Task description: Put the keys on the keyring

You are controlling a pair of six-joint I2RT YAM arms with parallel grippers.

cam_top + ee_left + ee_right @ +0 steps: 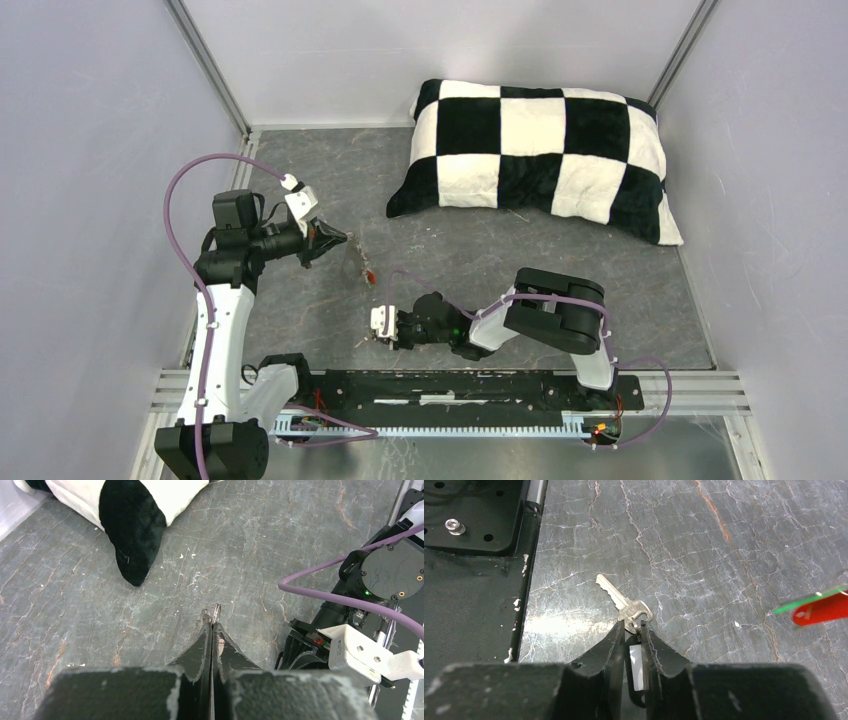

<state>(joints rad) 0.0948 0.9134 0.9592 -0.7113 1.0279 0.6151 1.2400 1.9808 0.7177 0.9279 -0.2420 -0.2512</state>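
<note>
While the left hand (212,623) is pressed together on a small metal ring (216,611), the right hand (634,628) pinches the black tag (635,669) of a key (616,597) that lies on the desk (704,555) beside the base plate (469,590).

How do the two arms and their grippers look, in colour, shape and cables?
The left arm has white and black links; the right arm is mostly black with a white link. A purple cable loops along each. The left gripper and the right gripper are black and tapered, with chipped edges.
</note>
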